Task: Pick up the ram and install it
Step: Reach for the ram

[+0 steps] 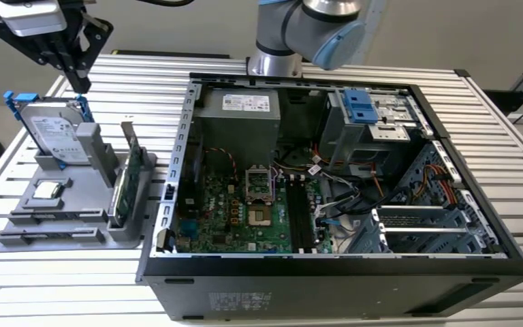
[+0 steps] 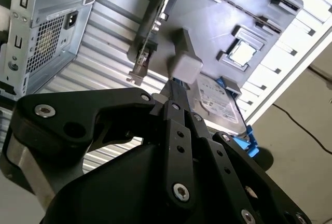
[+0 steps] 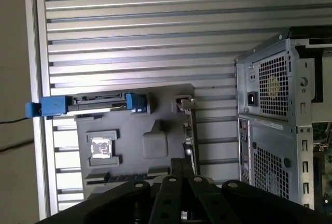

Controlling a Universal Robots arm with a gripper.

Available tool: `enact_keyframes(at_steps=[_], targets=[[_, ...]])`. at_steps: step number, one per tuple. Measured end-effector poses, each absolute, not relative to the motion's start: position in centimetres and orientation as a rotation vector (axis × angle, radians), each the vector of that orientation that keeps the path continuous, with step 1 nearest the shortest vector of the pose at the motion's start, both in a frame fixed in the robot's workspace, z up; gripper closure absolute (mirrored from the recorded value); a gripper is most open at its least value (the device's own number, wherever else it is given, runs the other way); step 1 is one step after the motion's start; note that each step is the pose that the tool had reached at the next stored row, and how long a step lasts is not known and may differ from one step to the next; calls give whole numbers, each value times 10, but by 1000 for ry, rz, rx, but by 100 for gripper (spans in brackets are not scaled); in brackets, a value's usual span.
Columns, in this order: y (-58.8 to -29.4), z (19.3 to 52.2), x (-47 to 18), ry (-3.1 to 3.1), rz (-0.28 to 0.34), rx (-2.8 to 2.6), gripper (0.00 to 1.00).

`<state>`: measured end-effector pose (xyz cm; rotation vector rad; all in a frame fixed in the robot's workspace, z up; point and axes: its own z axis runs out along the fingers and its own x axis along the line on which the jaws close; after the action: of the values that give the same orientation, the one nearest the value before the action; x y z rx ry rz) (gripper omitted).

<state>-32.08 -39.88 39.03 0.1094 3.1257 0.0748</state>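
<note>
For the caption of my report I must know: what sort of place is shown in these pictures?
Probably a robotics lab bench for computer assembly trials: a robot arm stands at a slatted metal table that carries an open desktop computer case and a gray holder with spare parts.

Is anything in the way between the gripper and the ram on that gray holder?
Nothing covers the ram, low at the gray holder's near end in the exterior view. The gripper hangs at the far end above the hard drive, which, with the processor chip, lies between them lower down.
</note>
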Motion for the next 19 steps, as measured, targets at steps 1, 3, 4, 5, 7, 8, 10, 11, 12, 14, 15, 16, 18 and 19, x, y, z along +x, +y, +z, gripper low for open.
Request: enact_keyframes(at_steps=[1, 3, 4, 5, 7, 8, 10, 11, 12, 14, 15, 16, 18, 19], targets=[[-399, 390, -322, 3126, 75, 109, 100], [-399, 390, -324, 3126, 75, 109, 100], [-399, 390, -325, 3126, 75, 109, 100], [-399, 390, -326, 3126, 75, 109, 100], [-399, 390, -328, 3126, 75, 109, 100], [-399, 390, -329, 3127, 75, 109, 100], [-399, 390, -331, 3127, 75, 109, 100], [-399, 390, -332, 3127, 75, 109, 100], [-399, 390, -333, 3127, 75, 109, 100], [-399, 390, -335, 3127, 75, 110, 100], [-399, 390, -336, 3127, 75, 110, 100], [-399, 390, -337, 3127, 75, 109, 100], [-399, 390, -339, 3127, 75, 109, 100], [-399, 390, -340, 3127, 75, 109, 100]])
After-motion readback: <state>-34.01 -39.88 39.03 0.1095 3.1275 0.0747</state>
